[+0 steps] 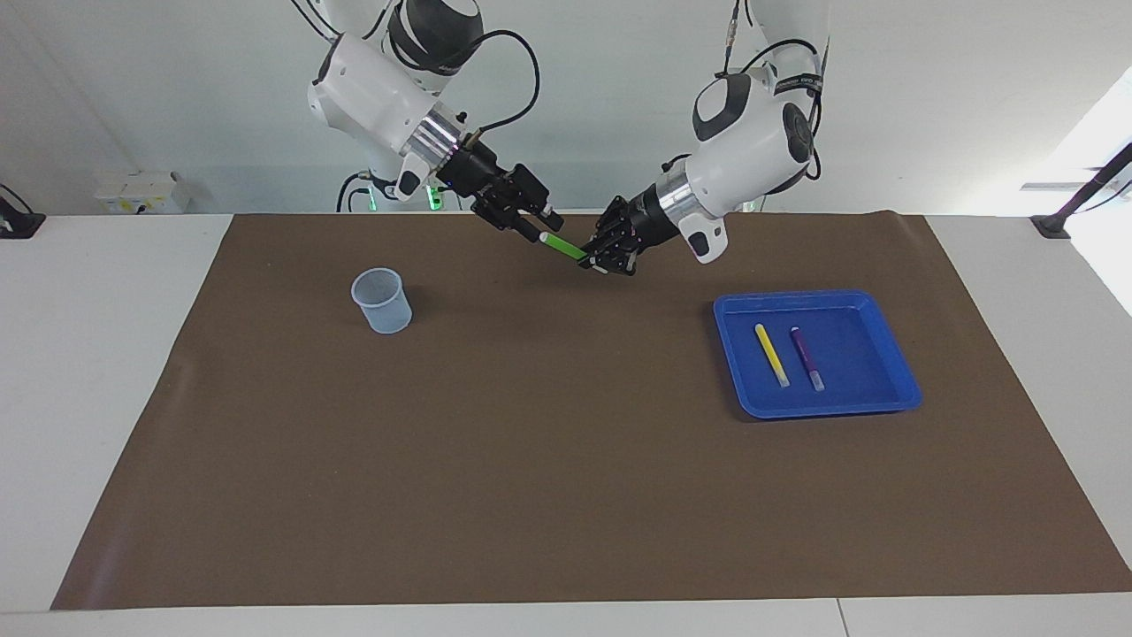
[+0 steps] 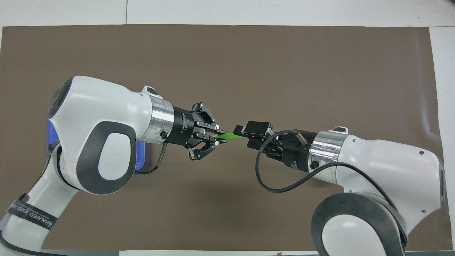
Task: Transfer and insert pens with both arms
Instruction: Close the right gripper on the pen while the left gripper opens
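Observation:
The green pen (image 1: 564, 247) (image 2: 230, 136) hangs in the air over the brown mat (image 1: 548, 460), between the two arms. My left gripper (image 1: 594, 259) (image 2: 217, 137) is shut on its clear end. My right gripper (image 1: 542, 226) (image 2: 239, 131) is over the pen's other end and covers its tip from above; whether it grips the pen does not show. The yellow pen (image 1: 771, 354) and the purple pen (image 1: 806, 357) lie side by side in the blue tray (image 1: 875, 305).
A clear plastic cup (image 1: 382, 301) stands upright on the mat toward the right arm's end. The blue tray sits toward the left arm's end; only a sliver of the tray (image 2: 51, 131) shows under the left arm in the overhead view.

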Tool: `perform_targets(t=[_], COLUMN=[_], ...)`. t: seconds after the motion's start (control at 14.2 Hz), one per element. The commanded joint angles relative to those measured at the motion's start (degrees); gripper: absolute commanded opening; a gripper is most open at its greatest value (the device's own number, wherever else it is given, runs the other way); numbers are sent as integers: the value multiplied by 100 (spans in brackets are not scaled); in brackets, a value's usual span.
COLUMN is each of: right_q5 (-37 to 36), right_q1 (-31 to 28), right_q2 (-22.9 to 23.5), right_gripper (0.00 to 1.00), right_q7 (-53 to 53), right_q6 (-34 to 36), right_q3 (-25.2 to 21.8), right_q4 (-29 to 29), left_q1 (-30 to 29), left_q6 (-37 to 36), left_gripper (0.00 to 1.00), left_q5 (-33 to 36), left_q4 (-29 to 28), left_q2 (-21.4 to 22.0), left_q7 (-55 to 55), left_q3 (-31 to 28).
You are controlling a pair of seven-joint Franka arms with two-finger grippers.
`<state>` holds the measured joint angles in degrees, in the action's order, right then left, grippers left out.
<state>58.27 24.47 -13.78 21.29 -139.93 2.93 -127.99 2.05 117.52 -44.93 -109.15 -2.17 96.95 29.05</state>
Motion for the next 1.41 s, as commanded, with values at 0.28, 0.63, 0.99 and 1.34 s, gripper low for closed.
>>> perform_targets(t=[0.28, 0.63, 0.99, 1.34], right_q5=[79, 88, 106, -182], right_q1=[5, -3, -65, -205], right_q2=[33, 51, 60, 25], right_gripper=[43, 0, 0, 0], right_q7=[-134, -116, -125, -476], right_q6=[-78, -78, -96, 79], right_q3=[32, 32, 32, -3], right_q4=[10, 37, 37, 37], left_q1=[94, 94, 94, 24], left_q6=[148, 166, 201, 289], left_gripper=[0, 0, 0, 100], left_q5=[-139, -139, -131, -113], left_q4=[-185, -185, -168, -168], left_q2=[190, 234, 234, 287], left_q7=[26, 26, -27, -168], left_q3=[-57, -57, -57, -75])
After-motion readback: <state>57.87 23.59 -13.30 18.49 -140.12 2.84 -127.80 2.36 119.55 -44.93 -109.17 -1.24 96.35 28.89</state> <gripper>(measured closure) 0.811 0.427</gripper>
